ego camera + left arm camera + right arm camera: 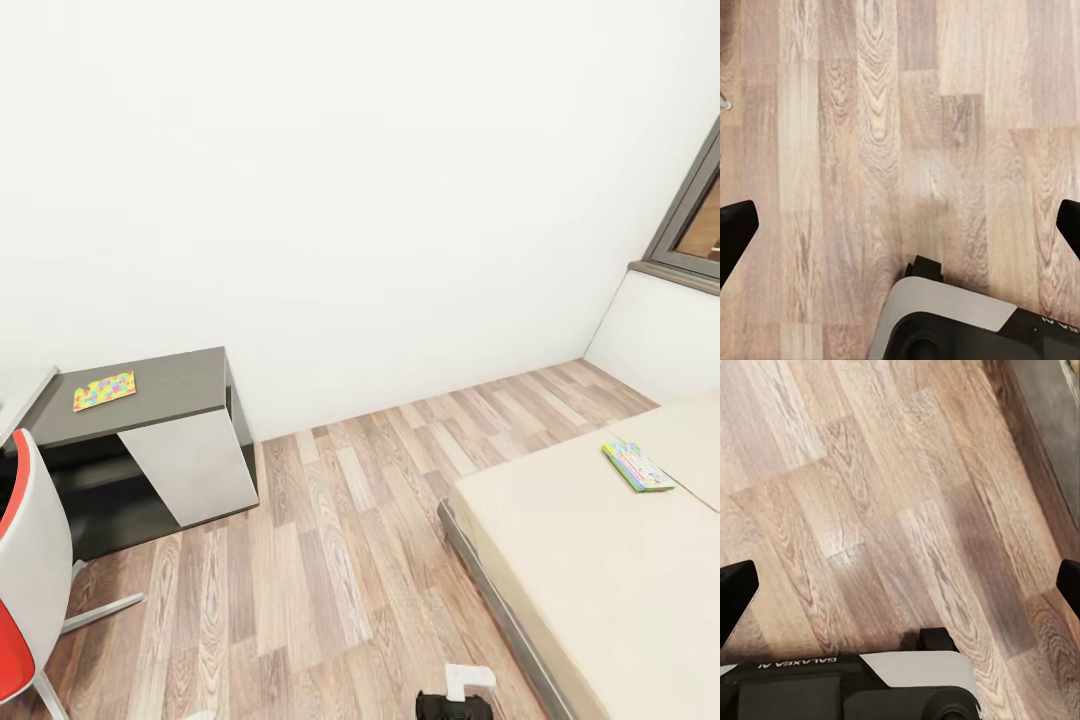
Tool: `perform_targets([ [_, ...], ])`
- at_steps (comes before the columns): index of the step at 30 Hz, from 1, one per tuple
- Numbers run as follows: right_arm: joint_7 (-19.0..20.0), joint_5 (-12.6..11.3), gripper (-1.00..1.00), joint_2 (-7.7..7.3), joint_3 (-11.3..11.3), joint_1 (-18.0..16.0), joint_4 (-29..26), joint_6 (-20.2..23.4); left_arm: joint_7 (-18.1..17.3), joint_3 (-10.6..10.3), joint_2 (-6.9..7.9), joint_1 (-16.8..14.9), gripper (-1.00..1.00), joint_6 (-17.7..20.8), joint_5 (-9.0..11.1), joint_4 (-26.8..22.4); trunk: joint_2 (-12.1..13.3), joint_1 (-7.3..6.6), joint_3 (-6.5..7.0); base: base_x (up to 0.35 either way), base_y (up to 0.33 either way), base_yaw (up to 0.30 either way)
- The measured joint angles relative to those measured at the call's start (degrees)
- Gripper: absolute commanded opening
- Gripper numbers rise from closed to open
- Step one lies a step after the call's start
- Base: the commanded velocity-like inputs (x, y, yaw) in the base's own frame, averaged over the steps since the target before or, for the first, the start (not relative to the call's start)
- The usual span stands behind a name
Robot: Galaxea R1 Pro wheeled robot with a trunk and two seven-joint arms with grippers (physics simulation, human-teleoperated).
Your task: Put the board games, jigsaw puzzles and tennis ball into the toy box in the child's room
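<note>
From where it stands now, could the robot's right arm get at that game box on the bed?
Probably not yet. The board game lies well in on the bed, while the right tool hangs open over bare floor. Nothing blocks it; the robot just looks too far off.

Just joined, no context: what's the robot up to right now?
Nothing is being handled. Both wrist views show wood floor between wide-apart fingertips, so the left gripper and right gripper are open and empty. In the head view, one jigsaw puzzle lies on the dark grey section of the table, and a white-green board game lies on the bed. It looks to be between pickups.
</note>
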Motion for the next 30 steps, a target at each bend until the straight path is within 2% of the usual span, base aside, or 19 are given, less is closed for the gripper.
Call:
perform_targets([
  [3,-0.1,-0.3,1.00,0.00,-0.1,-0.1,-3.0,0.8,-0.2,0.1,0.33,0.0,1.00,0.5,0.1,-0.3,0.0,0.00,0.00,0.000,0.000,0.000],
  [5,-0.1,-0.7,1.00,0.00,-0.1,-0.2,-7.4,4.1,-0.5,0.2,0.45,-0.4,1.00,2.0,0.2,-1.0,0.0,0.00,0.01,0.000,0.000,0.000],
  [7,-0.2,-1.1,1.00,0.00,-0.2,-0.2,-13.4,10.7,-0.8,0.4,0.30,-2.0,1.00,6.5,0.3,-3.1,0.0,0.00,0.01,0.000,0.000,0.000],
  [8,-0.3,-1.2,1.00,0.00,-0.1,-0.1,-15.6,13.2,-0.9,0.4,0.25,-2.9,1.00,8.9,0.3,-4.2,0.0,0.00,0.02,0.000,0.000,0.000],
  [9,-0.6,-1.3,1.00,0.00,-0.1,-0.1,-19.8,18.0,-1.0,0.4,0.18,-4.7,1.00,14.8,0.3,-6.5,0.0,0.00,0.02,0.000,0.000,0.000],
  [11,-0.9,-1.4,1.00,0.00,0.0,-0.1,-23.7,22.1,-1.1,0.3,0.16,-6.6,1.00,21.0,0.3,-9.2,0.0,0.00,0.02,0.000,0.000,0.000],
  [12,-1.3,-1.5,1.00,0.00,0.0,-0.1,-26.7,24.8,-1.1,0.3,0.13,-8.0,1.00,27.4,0.3,-12.3,0.0,0.00,0.02,0.000,0.000,0.000],
  [15,-1.7,-1.6,1.00,0.00,-0.2,-0.1,-30.3,28.0,-1.2,0.1,-0.23,-9.7,1.00,37.2,0.3,-18.6,0.0,0.00,0.02,0.000,0.000,0.000],
  [16,-1.8,-1.6,1.00,0.00,-0.2,-0.1,-30.8,28.5,-1.1,0.1,-0.57,-9.9,1.00,38.7,0.3,-20.0,0.0,0.00,0.01,0.000,0.000,0.000],
  [17,-1.8,-1.6,1.00,0.00,-0.2,-0.1,-31.5,29.1,-1.0,0.0,-1.62,-10.2,1.00,40.9,0.3,-22.4,0.0,0.00,0.02,0.000,0.000,0.000],
  [19,-1.8,-1.6,1.00,0.00,-0.1,-0.1,-32.3,29.7,-0.9,-0.4,-3.42,-10.5,1.00,42.8,0.1,-24.6,0.0,-0.01,0.01,0.000,0.000,0.000],
  [22,-1.7,-1.6,1.00,0.00,0.1,-0.1,-32.8,30.1,-0.8,-0.6,-4.96,-10.7,1.00,44.0,-0.1,-25.9,0.0,-0.01,0.01,0.000,0.000,0.000],
  [26,-1.6,-1.6,1.00,0.00,0.3,-0.1,-33.8,30.4,-1.0,-0.7,-5.78,-10.8,1.00,44.1,-0.1,-26.6,0.0,-0.01,0.01,0.000,0.000,0.000],
  [30,-1.6,-1.6,1.00,0.00,1.8,-0.1,-34.8,30.6,-1.2,-0.8,-5.98,-10.8,1.00,42.2,-0.1,-26.8,0.0,-0.01,0.01,0.000,0.000,0.000],
])
